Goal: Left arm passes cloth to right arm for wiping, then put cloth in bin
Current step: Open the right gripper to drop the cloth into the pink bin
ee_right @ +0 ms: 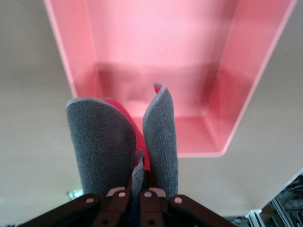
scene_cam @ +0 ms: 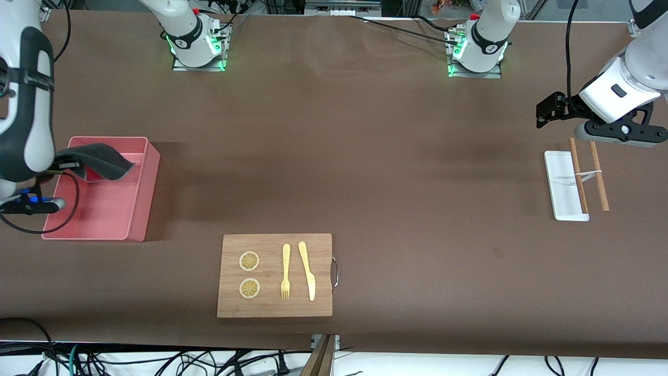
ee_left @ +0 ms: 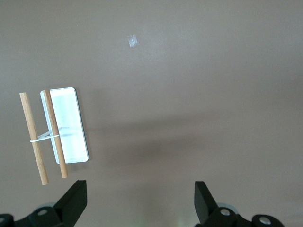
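We are seeing the pink bin [scene_cam: 136, 209] sitting at the right arm's end of the table. Over it, the right gripper [ee_right: 135, 193] is pinching the folded grey cloth [ee_right: 102, 142] between closed fingers. The left gripper [ee_left: 140, 204] is hanging wide open and empty near the white tray [ee_left: 71, 127].

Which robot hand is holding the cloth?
The right gripper, over the pink bin, is shut on the grey cloth. The left gripper is open and holds nothing; it waits above the white tray and wooden sticks.
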